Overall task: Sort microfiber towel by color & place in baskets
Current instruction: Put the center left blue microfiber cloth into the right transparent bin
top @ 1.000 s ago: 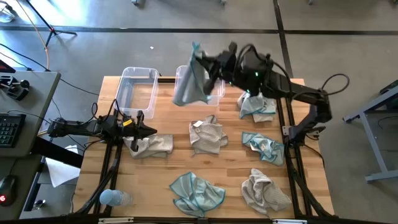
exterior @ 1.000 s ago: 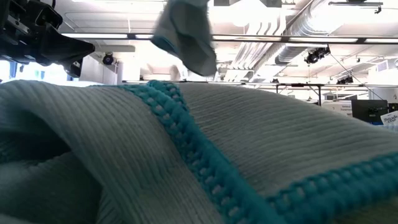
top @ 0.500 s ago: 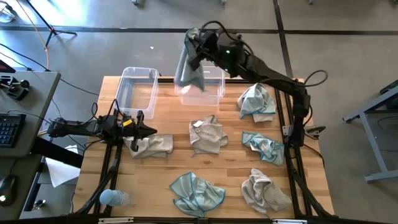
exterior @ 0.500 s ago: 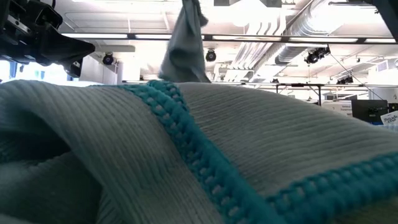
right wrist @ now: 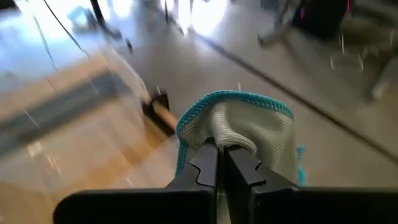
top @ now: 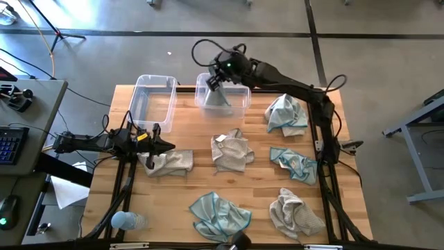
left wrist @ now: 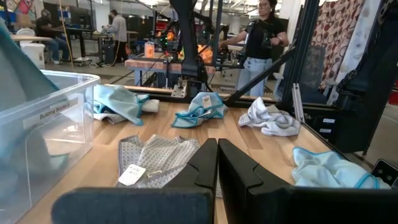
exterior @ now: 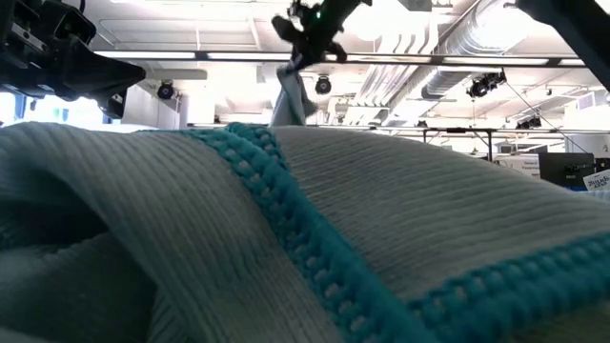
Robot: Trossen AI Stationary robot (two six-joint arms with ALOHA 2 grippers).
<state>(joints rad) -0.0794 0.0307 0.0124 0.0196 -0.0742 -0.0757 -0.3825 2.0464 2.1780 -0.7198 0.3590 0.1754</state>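
A pale teal-blue towel (top: 218, 98) is held pinched in the closed right gripper (top: 216, 78) and hangs straight down into the right-hand basket (top: 239, 98); its long axis is vertical. The neighbouring basket (top: 154, 101) stands just beside. The left gripper (top: 165, 146), closed and empty, waits beside a beige-grey towel (top: 170, 162). Nothing obstructs the drop.
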